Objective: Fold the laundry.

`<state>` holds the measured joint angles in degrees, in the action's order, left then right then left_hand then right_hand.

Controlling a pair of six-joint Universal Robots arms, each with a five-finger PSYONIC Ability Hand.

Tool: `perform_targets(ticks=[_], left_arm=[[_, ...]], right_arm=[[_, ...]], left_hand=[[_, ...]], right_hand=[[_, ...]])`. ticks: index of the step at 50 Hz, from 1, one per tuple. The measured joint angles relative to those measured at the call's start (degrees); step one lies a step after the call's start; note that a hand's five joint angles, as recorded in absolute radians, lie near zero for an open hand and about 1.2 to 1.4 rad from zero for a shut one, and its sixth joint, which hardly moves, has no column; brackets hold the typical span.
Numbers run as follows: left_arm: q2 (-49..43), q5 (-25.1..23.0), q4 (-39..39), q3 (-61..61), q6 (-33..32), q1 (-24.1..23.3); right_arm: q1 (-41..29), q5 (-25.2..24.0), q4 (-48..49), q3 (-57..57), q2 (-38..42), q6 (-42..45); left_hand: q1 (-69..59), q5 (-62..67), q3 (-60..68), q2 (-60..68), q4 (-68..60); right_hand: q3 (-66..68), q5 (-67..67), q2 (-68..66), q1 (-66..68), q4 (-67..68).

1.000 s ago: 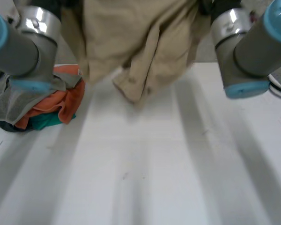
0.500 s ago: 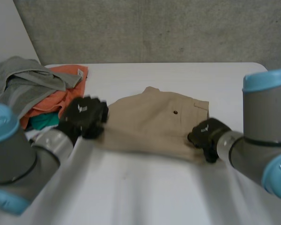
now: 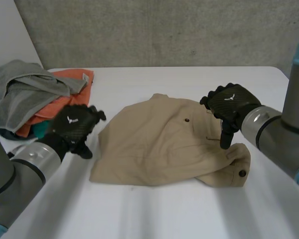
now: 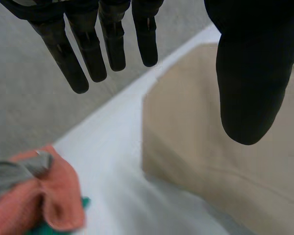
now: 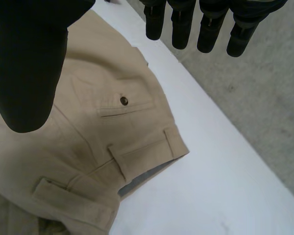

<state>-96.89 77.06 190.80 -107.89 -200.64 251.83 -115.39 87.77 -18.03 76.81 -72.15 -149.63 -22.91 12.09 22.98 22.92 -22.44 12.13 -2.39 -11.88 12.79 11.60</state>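
We see the beige trousers (image 3: 159, 144) lying spread in the middle of the white table (image 3: 154, 214), with their right end bunched into a roll. Our left hand (image 3: 72, 127) sits just beside the cloth's left edge, fingers straight and spread from the thumb, holding nothing. Our right hand (image 3: 229, 104) is over the trousers' right part, near the buttoned pocket, also wide with nothing in it. It does not touch the cloth. A pile of grey, orange and teal laundry (image 3: 35, 99) lies beyond the left hand.
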Motion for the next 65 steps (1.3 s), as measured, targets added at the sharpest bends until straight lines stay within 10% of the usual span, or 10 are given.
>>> perform_targets(ticks=[12,16,18,24,45,65], left_arm=[[-8.64,-0.55,-3.31,0.20,-0.47,-0.44],[-12.26,-0.42,-3.24,1.32,-0.73,-1.11],[-14.06,-0.26,-3.13,2.38,-0.78,-1.56],[-16.49,1.64,-2.62,8.67,-0.61,-2.91],[17.20,7.06,7.36,37.51,10.75,-4.21],[-14.71,6.49,4.48,54.71,10.57,0.99]], right_arm=[[2.01,-4.11,-7.99,-1.14,8.06,-0.98],[1.98,-3.95,-5.65,-0.55,10.15,0.14],[1.95,-3.88,-3.93,-0.44,10.92,0.67],[1.80,-3.27,1.10,-2.28,12.07,2.95],[1.29,-0.74,0.85,-34.94,-15.20,3.15],[0.90,1.02,-2.22,-41.82,2.28,-2.11]], left_hand=[[-1.46,1.93,1.29,1.30,-1.49],[-11.64,11.87,10.93,10.89,-11.50],[-40.40,39.42,38.61,38.98,-39.57],[-42.65,44.16,45.06,45.43,-46.08],[-42.65,44.16,45.13,45.54,-46.27],[-42.65,44.16,45.13,45.54,-46.32]], right_hand=[[2.66,-2.70,-2.73,2.02,2.99],[24.35,-23.15,-25.01,24.19,23.77],[39.71,-39.39,-40.93,39.60,40.28],[55.46,-54.21,-55.13,50.17,56.55],[55.57,-54.83,-55.13,50.17,56.88],[55.56,-54.93,-55.13,50.17,56.99]])
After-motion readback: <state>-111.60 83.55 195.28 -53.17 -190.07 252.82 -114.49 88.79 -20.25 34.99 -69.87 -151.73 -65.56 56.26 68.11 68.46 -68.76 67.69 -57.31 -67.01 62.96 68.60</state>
